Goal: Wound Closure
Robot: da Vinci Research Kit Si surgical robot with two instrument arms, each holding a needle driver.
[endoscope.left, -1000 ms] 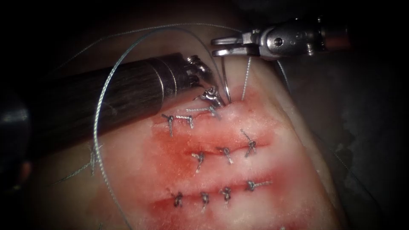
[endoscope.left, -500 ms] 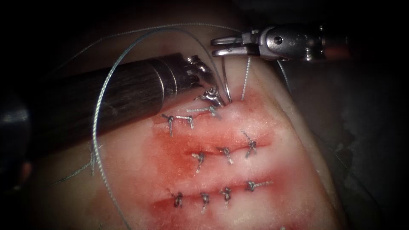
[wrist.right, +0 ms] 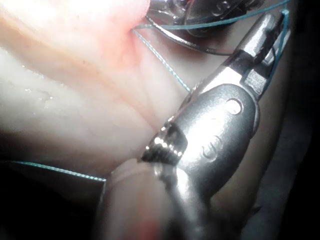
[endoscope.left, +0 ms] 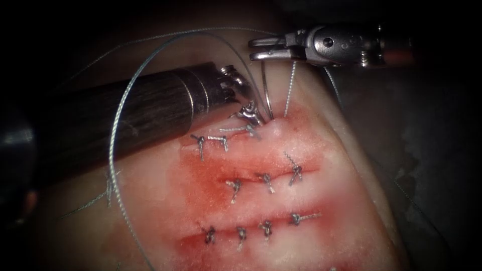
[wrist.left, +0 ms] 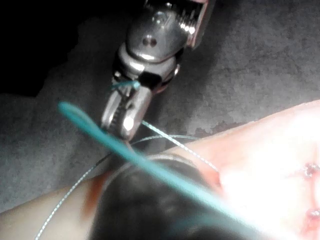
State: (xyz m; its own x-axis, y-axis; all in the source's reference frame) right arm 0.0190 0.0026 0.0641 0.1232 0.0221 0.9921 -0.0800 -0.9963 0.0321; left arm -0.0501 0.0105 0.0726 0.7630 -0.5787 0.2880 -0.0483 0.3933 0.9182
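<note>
My right tool (endoscope.left: 253, 49) hangs above the far end of the tissue (endoscope.left: 321, 190), jaws shut on the upper end of the curved needle (endoscope.left: 266, 90). The needle runs down from the jaws and enters the tissue at the right end of the top cut (endoscope.left: 236, 131), where the tissue is tented. A strand of thread (endoscope.left: 289, 90) rises from the tissue just right of the needle toward the right tool. My left tool (endoscope.left: 249, 113) rests on the tissue just left of the needle's entry. The right wrist view shows the right tool (wrist.right: 269, 21), the needle (wrist.right: 190, 44) and thread (wrist.right: 160, 57).
A long loop of thread (endoscope.left: 114, 135) arcs over the left tool's shaft (endoscope.left: 150, 108) and down the tissue's left side. Knotted stitches close the middle cut (endoscope.left: 266, 180) and the near cut (endoscope.left: 241, 233). Red fluid stains the tissue around the cuts. The left wrist view shows the right tool (wrist.left: 121, 116).
The right tool has risen a little with the needle, and the tissue at the needle's entry has lifted slightly. The left tool has stayed put.
</note>
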